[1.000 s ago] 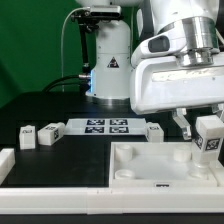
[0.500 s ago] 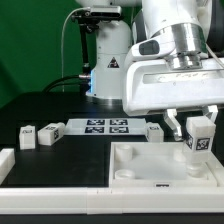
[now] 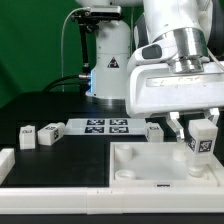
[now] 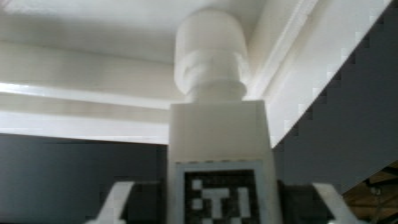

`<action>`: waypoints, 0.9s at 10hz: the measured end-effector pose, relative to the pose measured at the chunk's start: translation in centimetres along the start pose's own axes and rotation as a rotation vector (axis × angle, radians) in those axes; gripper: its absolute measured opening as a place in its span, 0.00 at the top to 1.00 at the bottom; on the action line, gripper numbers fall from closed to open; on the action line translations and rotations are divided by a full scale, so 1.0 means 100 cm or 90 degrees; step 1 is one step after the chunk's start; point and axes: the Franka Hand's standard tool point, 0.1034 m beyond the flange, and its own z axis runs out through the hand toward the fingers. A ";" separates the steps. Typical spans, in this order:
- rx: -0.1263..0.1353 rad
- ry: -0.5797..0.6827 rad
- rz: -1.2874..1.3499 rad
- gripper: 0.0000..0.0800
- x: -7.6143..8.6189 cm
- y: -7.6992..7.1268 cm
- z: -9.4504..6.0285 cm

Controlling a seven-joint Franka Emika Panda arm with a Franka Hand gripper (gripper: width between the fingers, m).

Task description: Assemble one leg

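My gripper [image 3: 202,128] is shut on the leg [image 3: 203,141], a small white block with a black-and-white tag. It holds the leg upright over the near right corner of the large white square panel [image 3: 150,168]. The leg's lower end is at or just above the panel; I cannot tell whether they touch. In the wrist view the leg [image 4: 222,150] fills the middle, its tag faces the camera, and its round peg [image 4: 206,50] points at the panel [image 4: 71,80]. A finger [image 4: 118,200] shows on each side of it.
Two more legs [image 3: 27,136] [image 3: 48,132] lie at the exterior view's left, and another [image 3: 155,130] lies behind the panel. The marker board [image 3: 105,126] lies between them. A white part [image 3: 6,160] sits at the left edge. The robot base [image 3: 108,65] stands behind.
The gripper with the leg moved toward the exterior view's left, then slightly back right and down. The leg stayed upright over the panel's corner.
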 end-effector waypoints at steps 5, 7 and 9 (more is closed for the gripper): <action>0.001 -0.005 -0.002 0.64 -0.005 -0.001 0.008; 0.001 -0.001 -0.003 0.64 -0.006 -0.002 0.008; 0.002 0.000 -0.004 0.64 -0.006 -0.003 0.008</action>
